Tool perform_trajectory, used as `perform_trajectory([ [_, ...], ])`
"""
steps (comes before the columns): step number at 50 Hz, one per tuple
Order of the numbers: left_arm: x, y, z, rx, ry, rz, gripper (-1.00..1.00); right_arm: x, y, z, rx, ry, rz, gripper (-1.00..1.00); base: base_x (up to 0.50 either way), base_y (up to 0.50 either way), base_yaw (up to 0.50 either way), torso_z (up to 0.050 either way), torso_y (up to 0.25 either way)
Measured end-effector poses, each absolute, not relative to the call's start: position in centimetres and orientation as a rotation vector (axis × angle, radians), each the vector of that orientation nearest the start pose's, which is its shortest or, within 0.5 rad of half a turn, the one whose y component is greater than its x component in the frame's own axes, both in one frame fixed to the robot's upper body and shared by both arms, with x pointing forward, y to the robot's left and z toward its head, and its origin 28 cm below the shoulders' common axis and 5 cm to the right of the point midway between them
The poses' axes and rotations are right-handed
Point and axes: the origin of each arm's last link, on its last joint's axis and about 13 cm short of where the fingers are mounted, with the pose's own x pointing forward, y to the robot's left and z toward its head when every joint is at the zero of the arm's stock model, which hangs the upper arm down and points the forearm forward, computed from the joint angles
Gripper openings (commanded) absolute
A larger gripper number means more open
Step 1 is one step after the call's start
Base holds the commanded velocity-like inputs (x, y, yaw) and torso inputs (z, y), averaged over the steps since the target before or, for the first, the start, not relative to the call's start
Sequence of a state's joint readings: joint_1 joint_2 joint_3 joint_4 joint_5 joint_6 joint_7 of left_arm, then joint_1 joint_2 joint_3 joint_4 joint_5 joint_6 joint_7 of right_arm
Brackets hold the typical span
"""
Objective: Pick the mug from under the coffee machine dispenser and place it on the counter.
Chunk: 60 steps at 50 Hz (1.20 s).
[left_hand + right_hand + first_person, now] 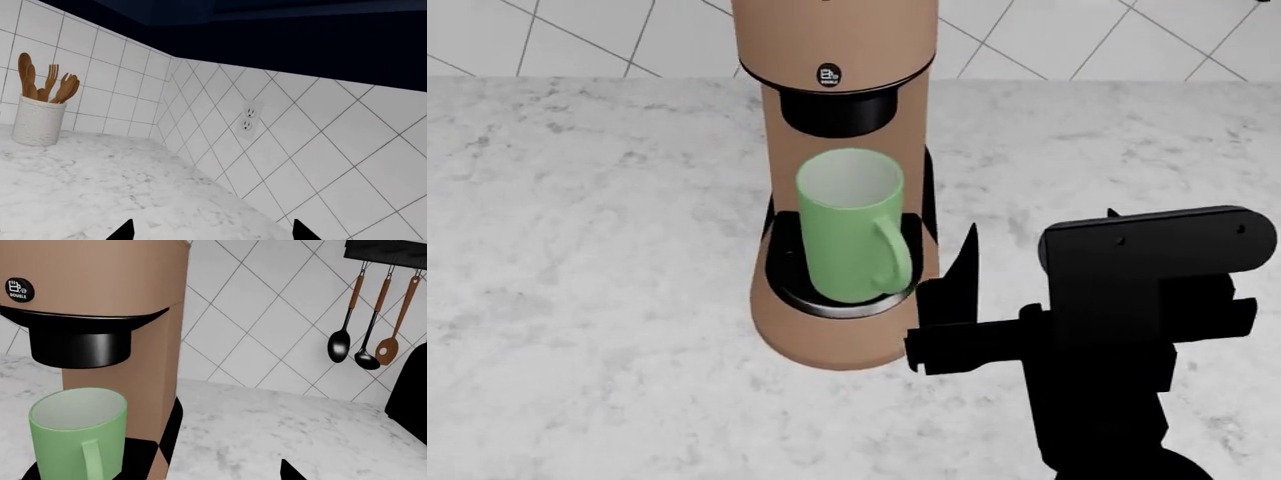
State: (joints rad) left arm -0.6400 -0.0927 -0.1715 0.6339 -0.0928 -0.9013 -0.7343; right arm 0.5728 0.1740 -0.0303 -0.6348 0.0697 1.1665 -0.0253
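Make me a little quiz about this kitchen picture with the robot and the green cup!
1. True or false: the mug is already standing on the bare counter, away from the coffee machine.
2. Which way does the mug's handle point in the head view? A) toward the wall B) toward the robot's right claw C) straight up
3. Fill in: the wooden spoons stand in a white ____ by the tiled wall.

Key: 1. False, it sits on the machine's drip tray under the nozzle. 2. B. 3. Jar.
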Motion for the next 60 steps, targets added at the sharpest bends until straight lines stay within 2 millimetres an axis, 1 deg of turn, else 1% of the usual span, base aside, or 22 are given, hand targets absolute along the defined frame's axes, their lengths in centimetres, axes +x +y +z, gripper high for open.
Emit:
perform_trajectory([
  [6, 26.0, 24.9, 23.5, -0.171, -0.356, 0.839, 1.00, 25.3, -12.3, 20.0, -0.132, -0.030, 0.036, 1.00, 0.24, 0.11, 0.00, 0.000, 0.002],
  [13, 26.0, 24.8, 23.5, -0.166, -0.359, 0.841, 1.00, 24.2, -13.0, 21.3, -0.076, -0.006, 0.083, 1.00, 0.00, 0.00, 0.00, 0.000, 0.000],
  [16, 26.0, 24.8, 23.5, -0.163, -0.360, 0.843, 1.00, 24.4, -13.8, 21.8, -0.049, 0.036, 0.050, 1.00, 0.00, 0.00, 0.00, 0.000, 0.000],
  [19, 26.0, 24.8, 23.5, -0.160, -0.361, 0.844, 1.00, 24.6, -14.0, 22.3, -0.032, 0.091, 0.050, 1.00, 0.00, 0.00, 0.00, 0.000, 0.000],
  [29, 26.0, 24.7, 23.5, -0.153, -0.363, 0.848, 1.00, 24.3, -13.4, 24.8, -0.001, 0.263, 0.305, 1.00, 0.00, 0.00, 0.00, 0.000, 0.000],
  [39, 26.1, 24.7, 23.6, -0.150, -0.365, 0.851, 1.00, 23.8, -13.7, 27.4, -0.007, 0.393, 0.437, 1.00, 0.00, 0.00, 0.00, 0.000, 0.000],
  [48, 26.0, 24.7, 23.6, -0.148, -0.367, 0.853, 1.00, 25.0, -14.0, 28.7, -0.022, 0.489, 0.479, 1.00, 0.00, 0.00, 0.00, 0.000, 0.000],
  [60, 26.0, 24.7, 23.6, -0.149, -0.372, 0.853, 1.00, 27.6, -13.9, 28.6, -0.047, 0.557, 0.488, 1.00, 0.00, 0.00, 0.00, 0.000, 0.000],
])
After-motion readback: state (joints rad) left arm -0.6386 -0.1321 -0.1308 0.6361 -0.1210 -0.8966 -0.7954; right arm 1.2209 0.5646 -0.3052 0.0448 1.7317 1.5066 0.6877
